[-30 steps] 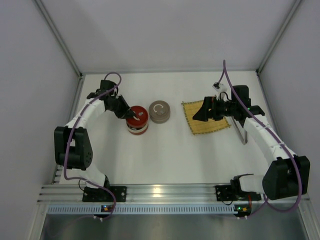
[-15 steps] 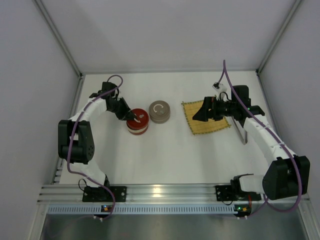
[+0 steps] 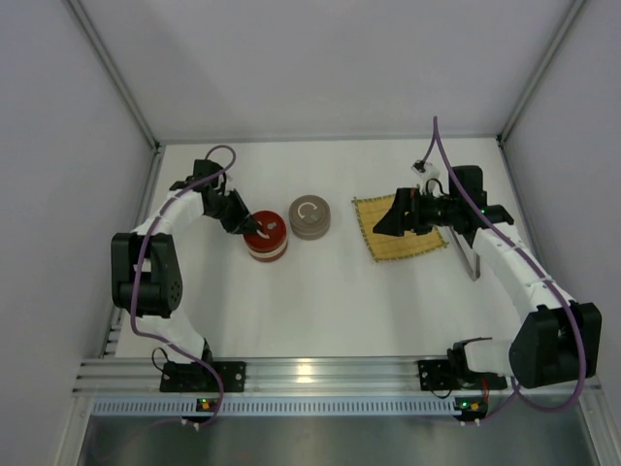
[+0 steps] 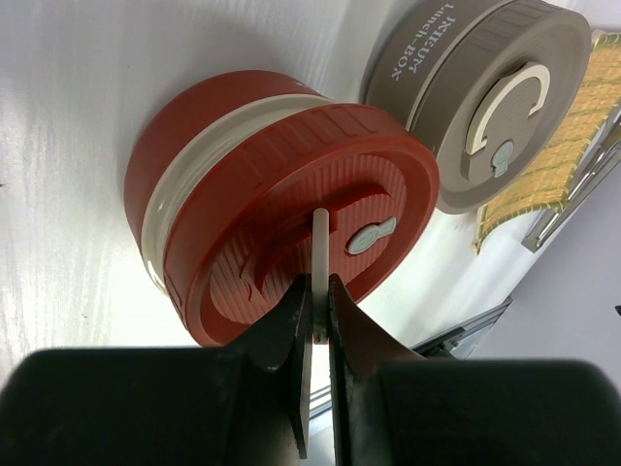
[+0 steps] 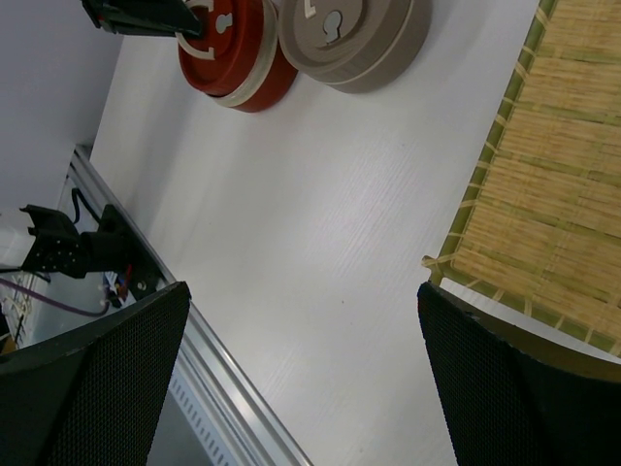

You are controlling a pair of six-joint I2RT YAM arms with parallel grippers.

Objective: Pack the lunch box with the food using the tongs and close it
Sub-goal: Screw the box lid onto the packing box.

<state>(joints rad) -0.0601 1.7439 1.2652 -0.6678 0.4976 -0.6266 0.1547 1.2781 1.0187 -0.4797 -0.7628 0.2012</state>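
Since the earlier top view, the left arm's elbow has swung more upright near the left edge of the frame. The left claw (image 3: 248, 223) has moved slightly down, and the right arm has not shifted.

The left claw is clamped on the thin cream flip-up handle (image 4: 320, 238) standing up from the ribbed lid (image 4: 291, 165) of the round red plastic lunch box (image 3: 265, 243), left of centre on the white worktop (image 3: 340, 301). In the left wrist view the lid sits over the cream band beneath it, so we judge it is seated rather than coming off. Just to the right stands a round taupe container (image 3: 310, 217), lid on.

The right claw (image 3: 388, 219) hangs over the yellow bamboo mat (image 3: 408, 248), jaws wide apart and holding nothing. The slim silvery metal tongs (image 3: 470, 257) lie just off the mat's right edge. We cannot see the food.

We expect the lid to be stiff and light, but the narrow handle may pivot, letting the lid swing, and the light base could slide or lift with it. The tongs look hard, smooth and springy. We would grip them across both arms near mid-length.
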